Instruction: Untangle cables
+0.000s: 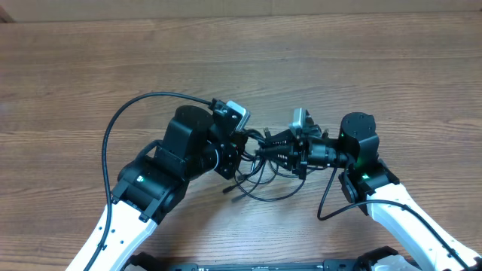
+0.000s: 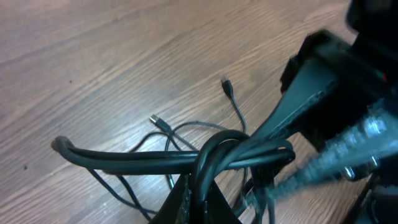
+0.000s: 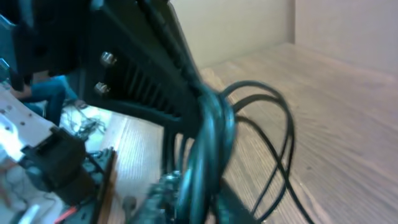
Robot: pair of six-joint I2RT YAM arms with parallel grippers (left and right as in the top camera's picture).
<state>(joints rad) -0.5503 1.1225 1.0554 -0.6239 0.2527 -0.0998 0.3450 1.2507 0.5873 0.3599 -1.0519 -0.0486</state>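
Tangle of thin black cords with small plugs (image 2: pixel 214 155): held up over brown wooden surface (image 1: pixel 226 60), near middle, between both claws. Loose plug ends trail down toward wood. Left claw (image 1: pixel 242 147) narrow, clamped on cords. Right claw (image 1: pixel 282 150) just beside, gripping same cords; its view blurred.

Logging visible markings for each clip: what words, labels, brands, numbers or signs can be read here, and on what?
None can be read.
The table, the cables, the left arm and the right arm show no legible word, number, brand or label in any view.
Both wrist views are blurred, so any small print there cannot be made out.
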